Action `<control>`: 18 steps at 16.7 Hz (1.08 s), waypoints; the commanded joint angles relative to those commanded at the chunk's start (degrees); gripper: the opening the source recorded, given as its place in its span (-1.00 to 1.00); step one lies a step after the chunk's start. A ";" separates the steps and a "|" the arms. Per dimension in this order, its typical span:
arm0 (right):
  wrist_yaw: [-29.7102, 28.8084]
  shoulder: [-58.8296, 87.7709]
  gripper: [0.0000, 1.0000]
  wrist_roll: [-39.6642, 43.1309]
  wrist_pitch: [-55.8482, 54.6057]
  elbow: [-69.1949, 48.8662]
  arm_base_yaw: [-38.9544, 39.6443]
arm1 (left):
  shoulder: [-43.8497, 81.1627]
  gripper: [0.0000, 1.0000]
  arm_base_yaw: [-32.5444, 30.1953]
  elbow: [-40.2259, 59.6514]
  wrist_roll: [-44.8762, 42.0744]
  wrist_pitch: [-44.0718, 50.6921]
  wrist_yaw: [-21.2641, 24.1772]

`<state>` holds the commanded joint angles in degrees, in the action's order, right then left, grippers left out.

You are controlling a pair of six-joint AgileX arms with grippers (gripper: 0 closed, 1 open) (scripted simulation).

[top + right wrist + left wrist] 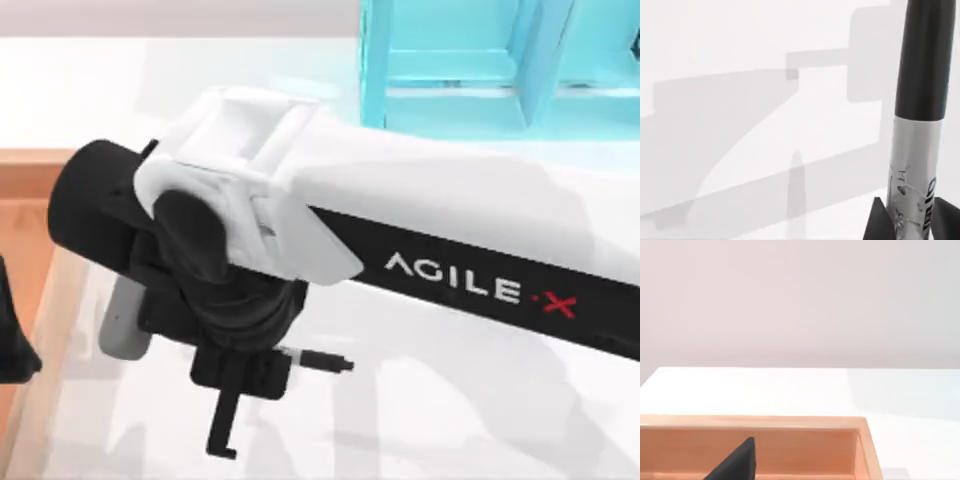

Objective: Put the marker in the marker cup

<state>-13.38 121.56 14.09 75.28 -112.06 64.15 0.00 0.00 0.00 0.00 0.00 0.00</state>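
The right gripper is grasping the slim black-and-silver marker between dark fingers above the glossy white bench; the left fingers' state cannot be told.

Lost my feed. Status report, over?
Right tool shut on the marker, lifted over the white table. Left tool parked by the wooden tray. Nothing blocking.

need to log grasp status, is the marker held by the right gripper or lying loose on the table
Held. In the right wrist view the marker sits between the right gripper's dark fingertips, lifted above the white table, where it casts a shadow.
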 joint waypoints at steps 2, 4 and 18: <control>-0.17 -2.82 -1.00 -2.20 2.40 0.33 1.94 | 0.00 1.00 0.00 0.00 0.00 0.00 0.00; -0.22 -3.40 -1.00 -2.70 2.89 0.40 2.37 | 0.00 1.00 0.00 0.00 0.00 0.00 0.00; 26.43 -7.44 -1.00 -6.86 -29.39 14.42 -12.97 | 0.00 1.00 0.00 0.00 0.00 0.00 0.00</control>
<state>13.05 114.12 7.23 45.88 -97.64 51.18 0.00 0.00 0.00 0.00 0.00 0.00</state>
